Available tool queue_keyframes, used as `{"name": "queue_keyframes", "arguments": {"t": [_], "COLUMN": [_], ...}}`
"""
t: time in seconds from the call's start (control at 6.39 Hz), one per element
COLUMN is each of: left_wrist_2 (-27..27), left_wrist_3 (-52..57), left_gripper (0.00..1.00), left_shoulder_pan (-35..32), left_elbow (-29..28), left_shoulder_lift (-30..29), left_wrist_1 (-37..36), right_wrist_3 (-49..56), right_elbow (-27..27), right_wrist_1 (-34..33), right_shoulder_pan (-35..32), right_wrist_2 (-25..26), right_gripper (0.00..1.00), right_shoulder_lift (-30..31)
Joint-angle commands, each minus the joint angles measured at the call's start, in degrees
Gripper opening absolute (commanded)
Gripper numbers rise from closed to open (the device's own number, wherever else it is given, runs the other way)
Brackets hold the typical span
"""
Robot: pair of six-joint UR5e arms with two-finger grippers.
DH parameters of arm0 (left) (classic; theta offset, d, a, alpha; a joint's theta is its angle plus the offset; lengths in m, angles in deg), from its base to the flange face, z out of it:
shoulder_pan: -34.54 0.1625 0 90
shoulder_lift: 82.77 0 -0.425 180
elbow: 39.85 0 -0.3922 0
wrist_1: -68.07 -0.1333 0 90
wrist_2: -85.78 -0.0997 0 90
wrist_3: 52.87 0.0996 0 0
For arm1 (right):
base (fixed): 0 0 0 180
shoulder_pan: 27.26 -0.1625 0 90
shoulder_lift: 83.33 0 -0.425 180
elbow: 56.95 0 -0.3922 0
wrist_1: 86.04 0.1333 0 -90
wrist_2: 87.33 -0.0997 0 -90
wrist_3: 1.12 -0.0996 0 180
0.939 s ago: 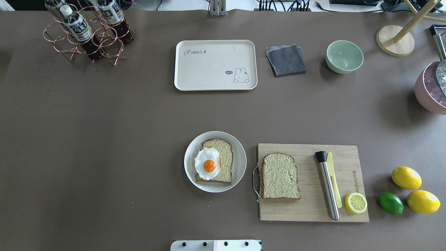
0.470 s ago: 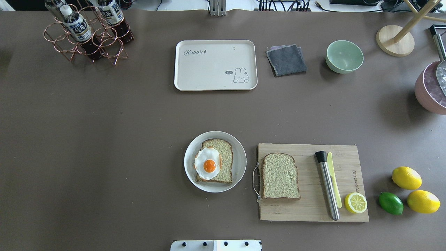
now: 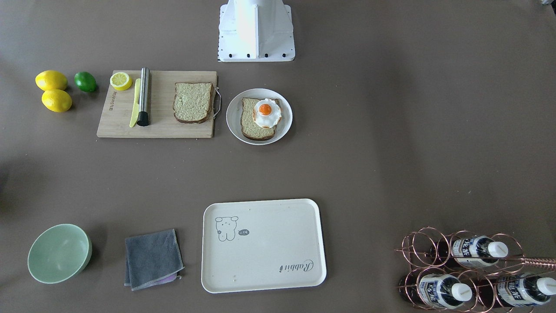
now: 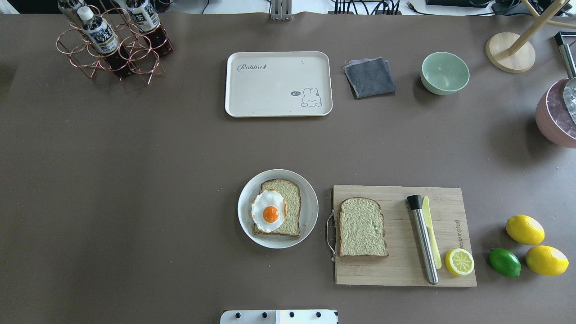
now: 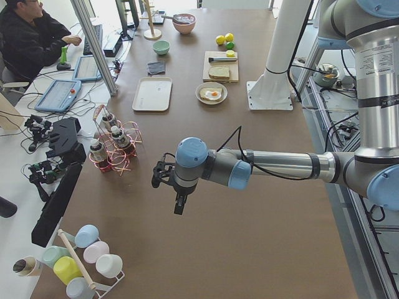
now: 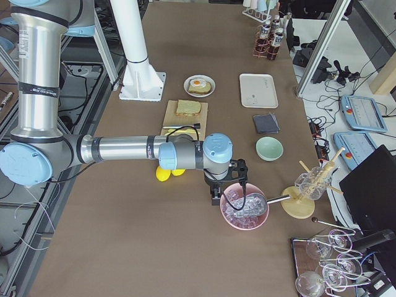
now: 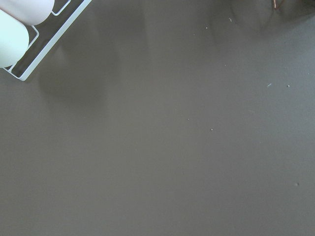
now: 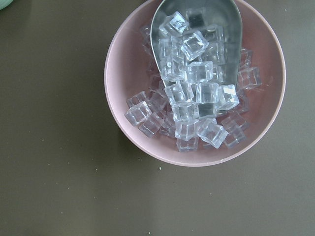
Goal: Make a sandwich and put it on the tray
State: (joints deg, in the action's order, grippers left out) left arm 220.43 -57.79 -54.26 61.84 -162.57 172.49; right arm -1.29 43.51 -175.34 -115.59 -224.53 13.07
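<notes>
In the front-facing view we see the tray bare, near the operators' edge of the counter. A grey cloth lies just beside it and a bottle rack stands well apart on its other side. A wide bare band of counter separates the tray from the plate. There one bread slice carries the egg, set toward one side edge. The second slice lies on the cutting board, at the end nearest the plate.

Overhead, we find the board's wire loop just beside the plate's rim.

From the exterior left, the left arm hangs over bare counter, well apart from the food. We cannot tell how far the left jaws are parted.

From the exterior right, the right arm reaches over a pink bowl. We cannot tell the state of the right jaws.

The left wrist looks onto bare counter and a cup rack's corner.

The right wrist looks down onto the bowl's ice and a scoop.
</notes>
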Motion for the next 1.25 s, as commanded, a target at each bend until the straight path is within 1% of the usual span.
{"name": "queue_keyframes", "arguments": {"t": [0.0, 0.63, 1.1], "left_wrist_2": [0.0, -0.1, -0.1], "left_wrist_3": [0.0, 0.0, 0.1], "left_gripper": [0.98, 0.98, 0.98], "left_shoulder_pan": [0.0, 0.0, 0.0], "left_elbow": [-0.3, -0.4, -1.8], "left_shoulder_lift": [0.0, -0.1, -1.5], "left_wrist_1": [0.0, 0.0, 0.1], "right_wrist_3": [0.0, 0.0, -0.1], "right_elbow": [0.0, 0.1, 0.3], "right_wrist_1": [0.0, 0.0, 0.0], "right_shoulder_pan": [0.0, 0.0, 0.0], "right_wrist_2": [0.0, 0.0, 0.0], "right_gripper": [1.0, 1.0, 1.0], "right_shoulder_lift": [-0.2, -0.4, -0.5]}}
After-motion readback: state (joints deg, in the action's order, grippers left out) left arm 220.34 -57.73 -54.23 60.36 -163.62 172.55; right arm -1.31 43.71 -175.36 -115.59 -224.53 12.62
